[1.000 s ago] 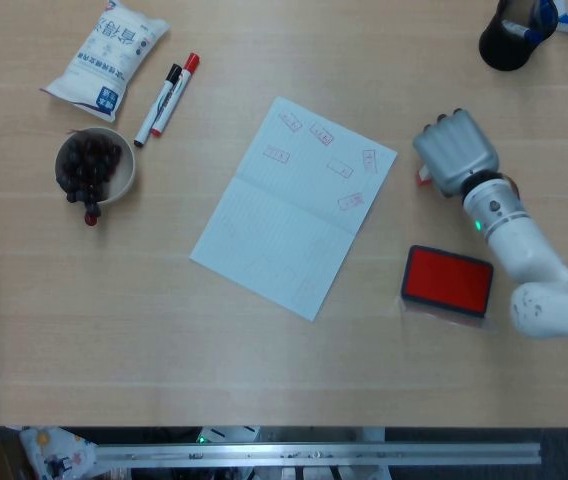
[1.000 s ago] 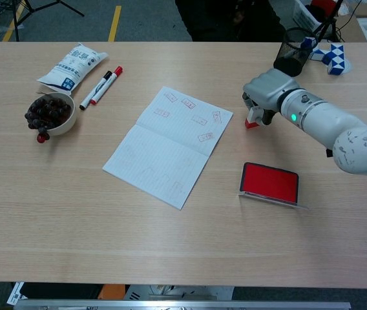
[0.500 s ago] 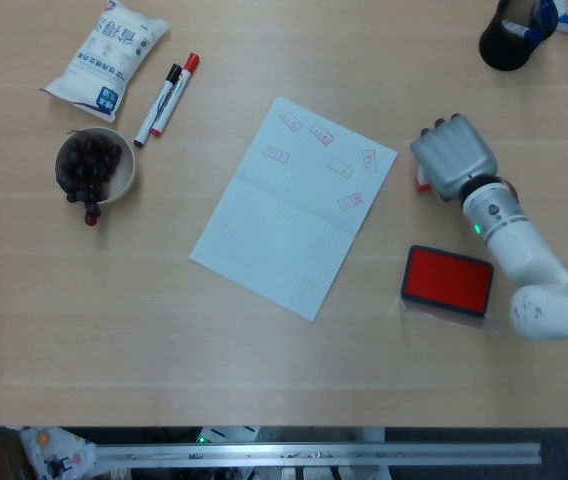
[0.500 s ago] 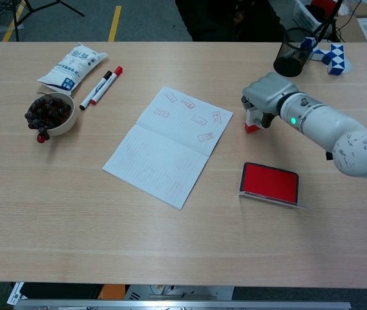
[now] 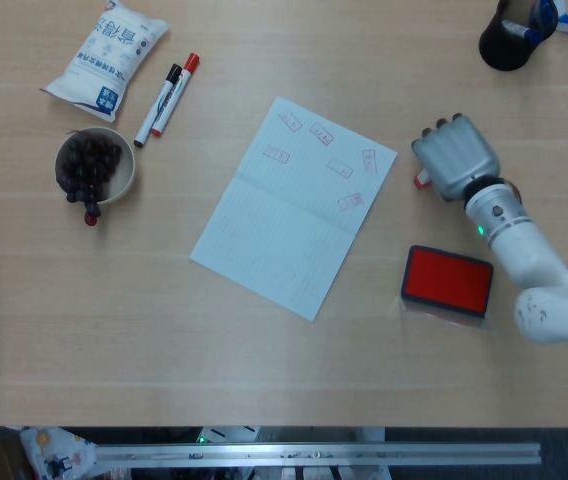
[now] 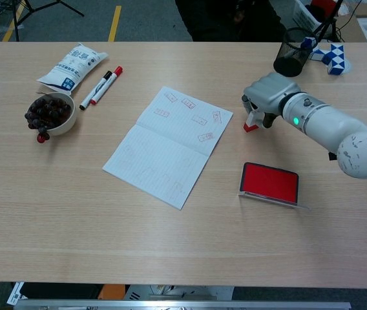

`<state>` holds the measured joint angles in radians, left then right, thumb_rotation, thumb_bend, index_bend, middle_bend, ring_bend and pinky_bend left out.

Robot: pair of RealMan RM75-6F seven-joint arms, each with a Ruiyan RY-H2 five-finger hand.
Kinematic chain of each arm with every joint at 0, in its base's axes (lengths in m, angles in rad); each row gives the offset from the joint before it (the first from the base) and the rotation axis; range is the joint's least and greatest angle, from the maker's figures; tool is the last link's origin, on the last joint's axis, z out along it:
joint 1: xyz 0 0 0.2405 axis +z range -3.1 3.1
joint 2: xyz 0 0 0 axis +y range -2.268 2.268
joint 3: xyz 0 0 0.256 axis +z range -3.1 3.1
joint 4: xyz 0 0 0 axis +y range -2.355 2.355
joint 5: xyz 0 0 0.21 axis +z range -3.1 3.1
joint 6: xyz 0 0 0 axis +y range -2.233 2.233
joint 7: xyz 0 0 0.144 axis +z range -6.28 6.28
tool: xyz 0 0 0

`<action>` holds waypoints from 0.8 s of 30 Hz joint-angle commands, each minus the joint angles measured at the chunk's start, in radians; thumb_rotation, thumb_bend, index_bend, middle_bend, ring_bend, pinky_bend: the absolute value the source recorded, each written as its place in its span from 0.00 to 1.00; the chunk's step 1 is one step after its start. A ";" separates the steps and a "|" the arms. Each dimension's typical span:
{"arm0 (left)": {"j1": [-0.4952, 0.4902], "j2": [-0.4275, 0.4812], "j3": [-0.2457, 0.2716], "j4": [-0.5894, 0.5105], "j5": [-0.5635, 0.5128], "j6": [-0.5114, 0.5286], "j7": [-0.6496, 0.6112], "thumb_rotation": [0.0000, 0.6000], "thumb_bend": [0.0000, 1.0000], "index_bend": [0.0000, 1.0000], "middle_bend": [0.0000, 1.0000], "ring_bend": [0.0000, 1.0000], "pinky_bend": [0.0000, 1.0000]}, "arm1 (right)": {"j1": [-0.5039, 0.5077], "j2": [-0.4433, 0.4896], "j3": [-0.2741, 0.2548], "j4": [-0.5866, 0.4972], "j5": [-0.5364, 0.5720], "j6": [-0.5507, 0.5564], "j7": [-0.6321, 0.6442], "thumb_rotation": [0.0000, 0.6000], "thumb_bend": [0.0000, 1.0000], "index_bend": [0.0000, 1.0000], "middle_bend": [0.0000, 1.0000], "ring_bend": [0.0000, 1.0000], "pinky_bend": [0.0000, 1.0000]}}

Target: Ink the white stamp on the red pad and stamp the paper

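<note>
One smooth grey right hand (image 6: 269, 97) grips the small white stamp (image 6: 253, 120).

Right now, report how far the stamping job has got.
Done: the paper already carries several red stamp marks near its top edge. In hand: the right hand holds the white stamp on the table beside the paper. Left: let go of it and draw the hand away.

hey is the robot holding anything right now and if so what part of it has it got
The right hand holds the white stamp by its upper part, fingers curled over the top; the stamp's red base sticks out below. The left hand is not in view.
</note>
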<state>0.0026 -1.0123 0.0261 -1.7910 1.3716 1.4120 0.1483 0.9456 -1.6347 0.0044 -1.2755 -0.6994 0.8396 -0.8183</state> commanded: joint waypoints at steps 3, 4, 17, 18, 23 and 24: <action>-0.002 0.004 0.000 -0.004 0.001 -0.002 0.000 1.00 0.17 0.07 0.07 0.18 0.10 | -0.003 0.019 0.007 -0.024 -0.009 0.010 0.006 1.00 0.32 0.41 0.39 0.31 0.34; -0.002 0.005 0.000 -0.005 0.001 -0.002 0.000 1.00 0.17 0.07 0.07 0.18 0.10 | -0.004 0.025 0.010 -0.032 -0.010 0.014 0.008 1.00 0.32 0.40 0.39 0.31 0.33; -0.003 -0.032 -0.031 0.034 0.005 0.039 -0.023 1.00 0.17 0.07 0.07 0.18 0.10 | -0.103 0.264 0.023 -0.324 -0.131 0.198 0.100 1.00 0.32 0.34 0.37 0.29 0.32; -0.004 -0.036 -0.034 0.038 0.004 0.042 -0.022 1.00 0.17 0.07 0.07 0.18 0.10 | -0.116 0.285 0.021 -0.350 -0.143 0.219 0.106 1.00 0.33 0.34 0.37 0.29 0.32; -0.007 -0.056 -0.047 0.055 0.016 0.060 -0.029 1.00 0.17 0.07 0.07 0.18 0.10 | -0.215 0.392 -0.002 -0.456 -0.240 0.357 0.164 1.00 0.33 0.40 0.39 0.30 0.32; -0.007 -0.062 -0.050 0.059 0.021 0.069 -0.034 1.00 0.17 0.07 0.07 0.18 0.10 | -0.241 0.411 -0.016 -0.469 -0.271 0.397 0.165 1.00 0.33 0.42 0.40 0.31 0.32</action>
<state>-0.0043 -1.0688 -0.0205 -1.7362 1.3876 1.4742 0.1191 0.7638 -1.2793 0.0129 -1.6967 -0.9065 1.1623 -0.6789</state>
